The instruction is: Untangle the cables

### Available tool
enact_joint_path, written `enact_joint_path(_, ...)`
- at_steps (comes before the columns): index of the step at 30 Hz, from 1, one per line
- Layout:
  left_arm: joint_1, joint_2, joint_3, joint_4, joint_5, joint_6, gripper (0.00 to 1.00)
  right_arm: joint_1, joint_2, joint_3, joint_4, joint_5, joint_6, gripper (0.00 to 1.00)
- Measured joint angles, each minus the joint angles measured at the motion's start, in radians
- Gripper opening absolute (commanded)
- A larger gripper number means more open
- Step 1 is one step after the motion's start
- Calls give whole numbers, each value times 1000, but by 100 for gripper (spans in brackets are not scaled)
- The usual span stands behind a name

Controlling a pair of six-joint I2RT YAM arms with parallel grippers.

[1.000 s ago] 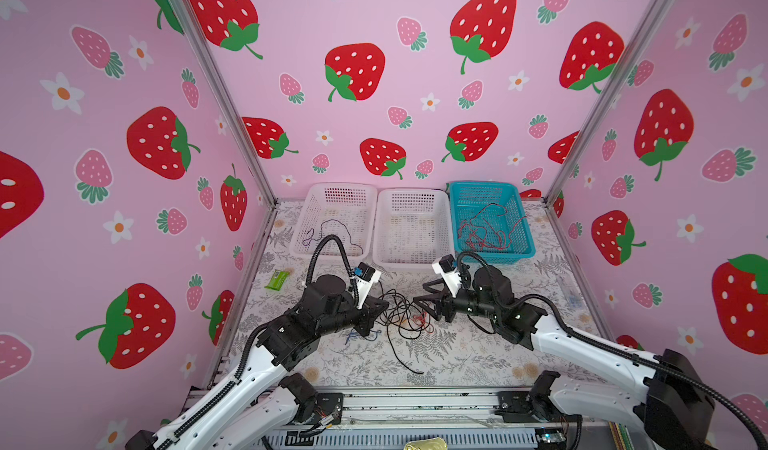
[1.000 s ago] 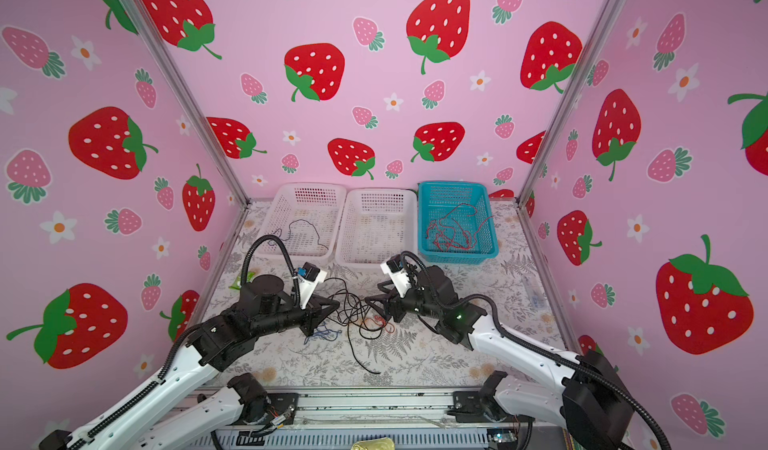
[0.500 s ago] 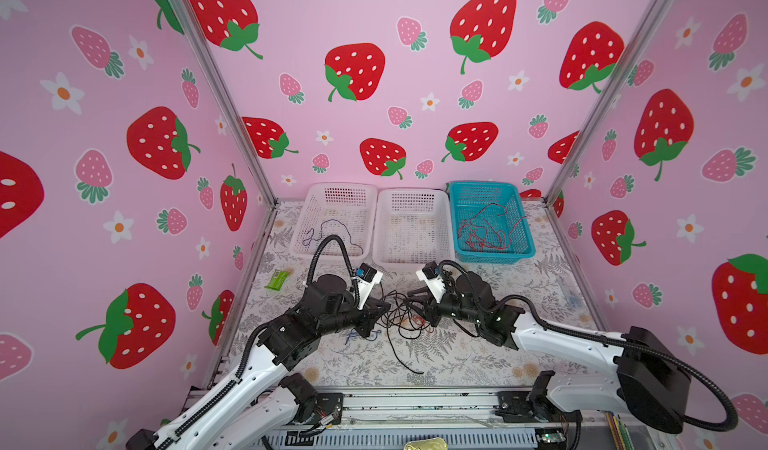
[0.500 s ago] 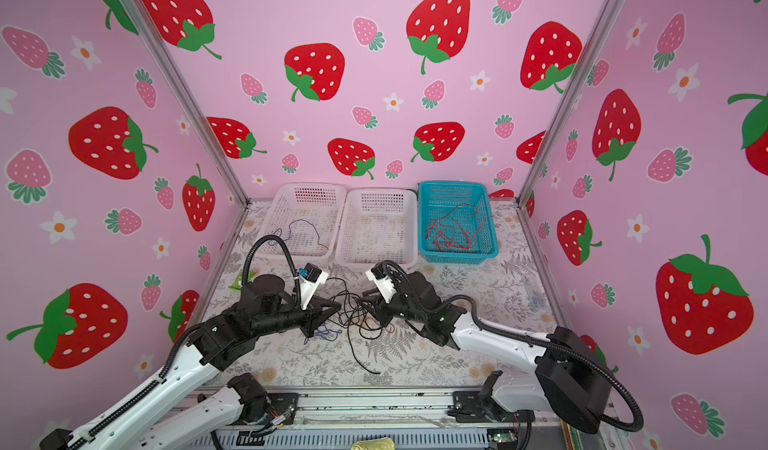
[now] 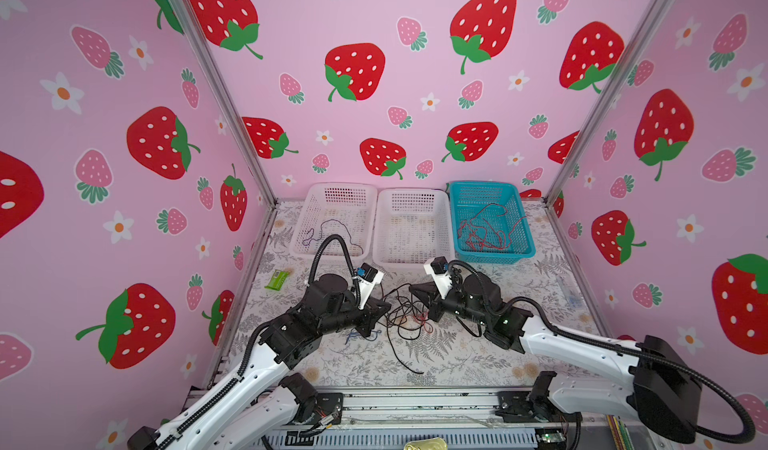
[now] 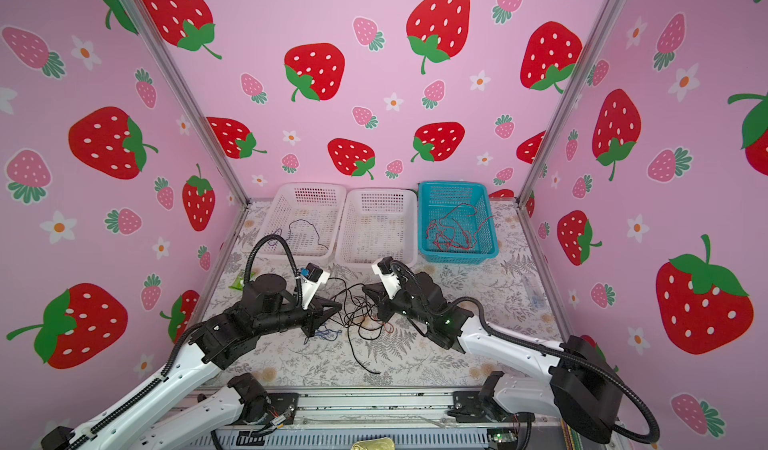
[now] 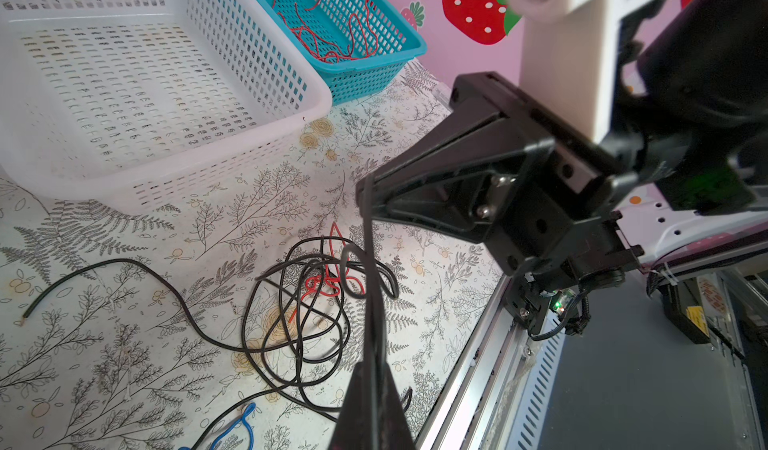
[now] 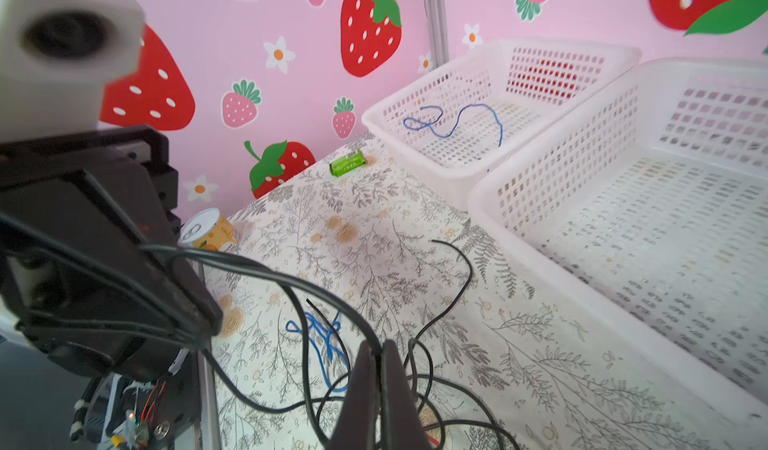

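Trailing toward the front edge of the tabletop (image 5: 457, 364), one black cable (image 5: 413, 369) tail is logged nearest. Mid-tabletop: tangled cables (image 5: 401, 321), black with red and a blue loop (image 8: 328, 344), are heaped between the arms. Left gripper (image 5: 384, 305): jaws together, clamped on a black cable. Right gripper (image 5: 412, 290): jaws together, also pinched on black cable of the same tangle. Farthest: a blue cable (image 5: 328, 229) is contained in the left white basket (image 5: 301, 235), red cables (image 5: 486, 231) in the blue basket (image 5: 494, 255).
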Motion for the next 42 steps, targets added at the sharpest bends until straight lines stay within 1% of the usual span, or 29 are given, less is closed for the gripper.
enact_joint_path(5, -1, 17, 0, 13, 0, 0, 0, -7, -130, 29, -129, 135, -19, 0)
enact_joint_path(10, -2, 32, 0, 8, 1, 0, 0, -51, -220, 118, -237, 243, -20, 0)
enact_joint_path(14, -2, 42, 0, 1, 8, 0, 0, -57, -232, 192, -278, 270, -21, 0)
enact_joint_path(19, -2, 43, 0, -7, 5, 0, 0, -57, -269, 277, -390, 325, -54, 0)
enact_joint_path(22, -2, 45, 1, -19, -10, 1, 0, -57, -285, 380, -459, 360, -76, 0)
enact_joint_path(27, -2, 94, 27, -58, -63, 8, 0, -57, -293, 569, -537, 397, -103, 0)
enact_joint_path(35, -2, 144, 55, -126, -163, 11, 0, -57, -287, 791, -651, 467, -151, 0)
enact_joint_path(42, 4, 154, 61, -148, -192, 12, 0, -57, -246, 967, -697, 481, -187, 0)
